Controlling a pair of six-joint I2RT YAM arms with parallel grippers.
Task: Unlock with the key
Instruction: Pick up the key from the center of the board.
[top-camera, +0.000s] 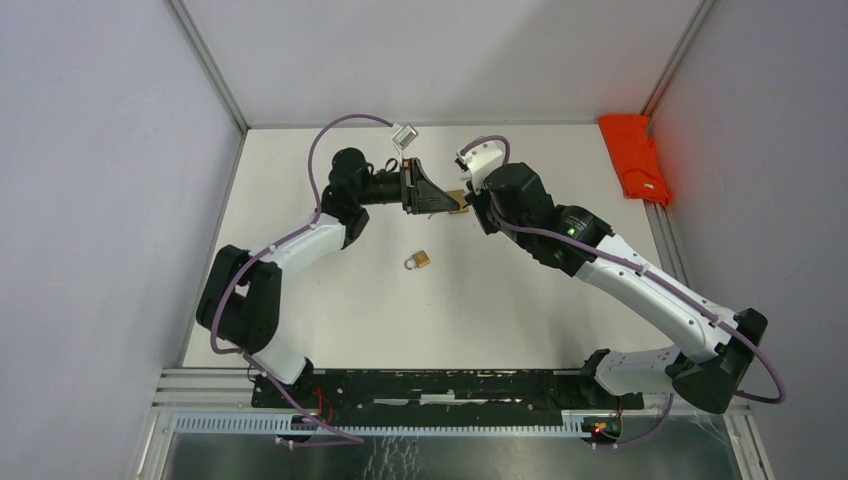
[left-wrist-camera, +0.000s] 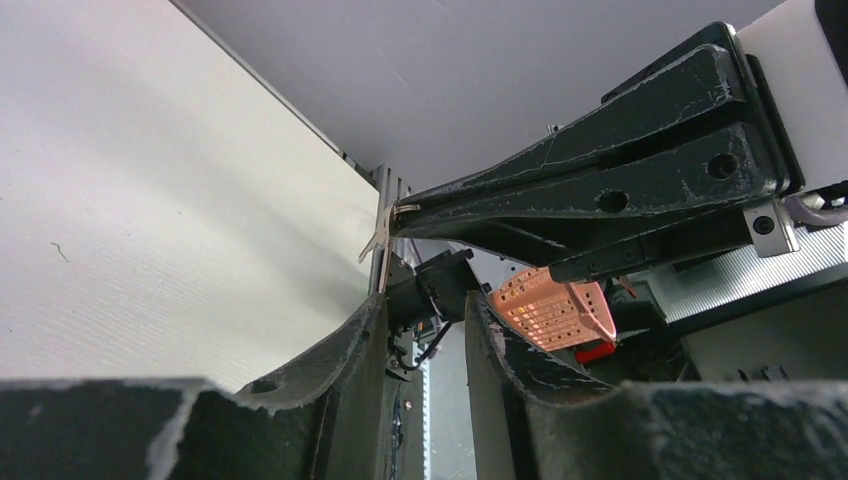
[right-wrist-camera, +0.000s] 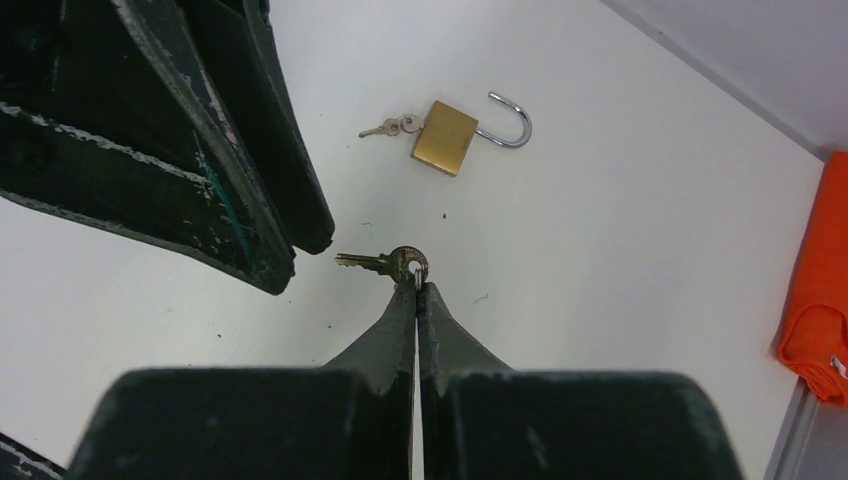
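Nearest, the two arm bases sit at the near edge of the table (top-camera: 520, 310), and both arms reach inward so that their grippers meet above its far half. On the table between the bases and the grippers lies a padlock (top-camera: 419, 261), brass, flat on its side and well clear of both grippers. The right wrist view shows another brass padlock, below the grippers, its shackle (right-wrist-camera: 512, 120) with one end free of the body. A second key (right-wrist-camera: 380, 128) on a ring lies at the opposite end of that padlock, touching the body; whether it sits in the keyhole I cannot tell. Above that, the right gripper (right-wrist-camera: 417, 288) has its fingers pressed together with no gap, pinching the head end of the key (right-wrist-camera: 385, 263) at the very tips. The key is held off the table, its blade roughly level and pointing toward the left gripper (right-wrist-camera: 300, 262). The left gripper's fingers stand apart with a moderate gap and nothing between them. In the right wrist view the key's tip is just short of them and not touching. In the left wrist view the same gap is bare, and the right gripper crosses above it with the key at its tip, just beyond the left fingertips. Farthest, an orange object (top-camera: 632, 157) lies against the right wall near the far corner, well apart from everything else.
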